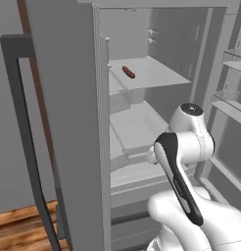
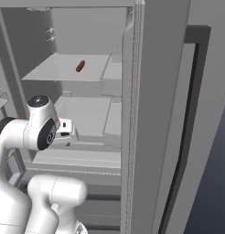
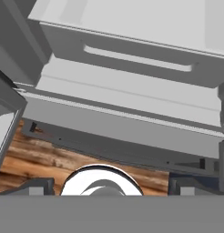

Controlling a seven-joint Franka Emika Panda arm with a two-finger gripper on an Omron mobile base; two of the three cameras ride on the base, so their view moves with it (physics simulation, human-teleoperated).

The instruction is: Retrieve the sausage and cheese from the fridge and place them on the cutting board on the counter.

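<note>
**Fridge open, sausage on the upper shelf, claw spread and empty**

Grey fridge [image 1: 68,122] interior takes up both base views, its doors swung wide. From the left base camera the near door stands edge-on in the foreground, with a long dark handle [image 1: 24,137] beside it; a strip of wooden floor [image 1: 19,225] shows at the lower left. From the right base camera the other door rises on the right, also with a dark vertical handle.

Inside, the sausage [image 1: 128,72] lies on the upper shelf [image 1: 156,73], a small dark red-brown link resting flat and at a slant, alone on the pale surface. In the right base view the same sausage [image 2: 80,66] sits toward the middle of that shelf. Below it come a second shelf and pale drawers. Door racks show at the right edge of the left base view.

The arm [image 1: 188,147] rises from below, its elbow bent in front of the lower shelves, well beneath the sausage. The hand points downward. In the hand view the gripper [image 3: 104,184] has its two dark fingertips [image 3: 36,185] far apart at the bottom corners, jaws spread wide with nothing between them. That view looks along the fridge's lower front: a pale drawer [image 3: 132,54] with a long recessed grip, a ledge under it, then the wooden floor.

The cheese cannot be made out on any shelf.
</note>
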